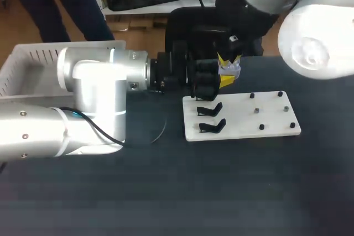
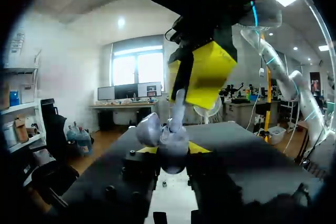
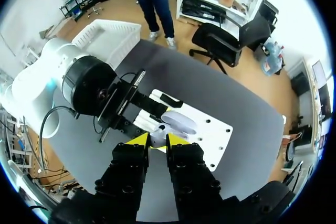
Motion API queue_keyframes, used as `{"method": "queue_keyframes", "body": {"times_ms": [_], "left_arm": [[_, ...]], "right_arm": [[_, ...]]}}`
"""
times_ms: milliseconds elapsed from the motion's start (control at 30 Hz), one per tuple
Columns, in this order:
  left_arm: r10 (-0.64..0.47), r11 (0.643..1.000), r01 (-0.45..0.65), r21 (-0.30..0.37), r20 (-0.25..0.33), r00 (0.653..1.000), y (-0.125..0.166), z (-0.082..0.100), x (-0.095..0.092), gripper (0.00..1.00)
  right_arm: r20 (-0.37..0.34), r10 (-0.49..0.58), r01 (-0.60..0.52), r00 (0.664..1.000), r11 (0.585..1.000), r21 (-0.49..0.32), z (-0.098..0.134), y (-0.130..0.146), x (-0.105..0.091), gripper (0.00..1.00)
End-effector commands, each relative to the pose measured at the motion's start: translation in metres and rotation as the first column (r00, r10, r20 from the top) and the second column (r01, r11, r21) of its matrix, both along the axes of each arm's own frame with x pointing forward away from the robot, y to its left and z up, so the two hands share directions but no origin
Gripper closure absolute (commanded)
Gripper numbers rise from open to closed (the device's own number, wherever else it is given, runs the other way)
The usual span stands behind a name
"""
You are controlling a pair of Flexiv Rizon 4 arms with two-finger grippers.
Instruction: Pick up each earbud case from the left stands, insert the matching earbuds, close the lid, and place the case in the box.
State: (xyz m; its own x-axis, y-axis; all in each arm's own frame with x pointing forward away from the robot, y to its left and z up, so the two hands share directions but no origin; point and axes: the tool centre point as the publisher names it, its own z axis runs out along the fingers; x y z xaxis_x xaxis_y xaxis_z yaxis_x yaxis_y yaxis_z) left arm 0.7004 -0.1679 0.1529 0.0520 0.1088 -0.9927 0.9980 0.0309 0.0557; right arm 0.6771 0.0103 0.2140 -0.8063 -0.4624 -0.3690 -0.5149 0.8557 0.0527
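Observation:
A pale lavender earbud case [image 2: 169,142] with its lid open is held above the white board [image 1: 243,122], with my left gripper [image 2: 173,149] shut on it from both sides. In the head view the case [image 1: 231,71] shows just past the left gripper [image 1: 213,81]. My right gripper [image 3: 157,140] comes down from above, shut on a small white earbud [image 3: 156,138]. The earbud [image 2: 178,109] points down into the open case under the right gripper's yellow fingers [image 2: 207,74]. Two empty black stands [image 1: 210,109] [image 1: 213,126] sit on the board's left part.
A white slatted basket [image 1: 30,62] stands at the table's far left, also seen behind my left arm [image 3: 107,38]. Several small black pegs [image 1: 261,127] dot the board's right half. A thin black cable [image 1: 160,131] hangs from my left arm over the dark tabletop.

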Motion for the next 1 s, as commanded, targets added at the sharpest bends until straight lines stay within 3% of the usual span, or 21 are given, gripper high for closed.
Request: {"method": "queue_keyframes", "body": {"times_ms": [33,1000], "left_arm": [[0.005,1.000,-0.005,-0.007,0.005,1.000,-0.0001,-0.0014,-0.0010,1.00],[0.005,1.000,-0.005,-0.007,0.005,1.000,-0.0001,-0.0014,-0.0010,1.00]], "right_arm": [[0.020,-0.004,0.004,1.000,1.000,-0.011,-0.0025,-0.0014,-0.0039,1.00],[0.034,-0.008,0.008,0.999,1.000,-0.015,-0.0069,-0.0012,0.0013,1.00]]}}
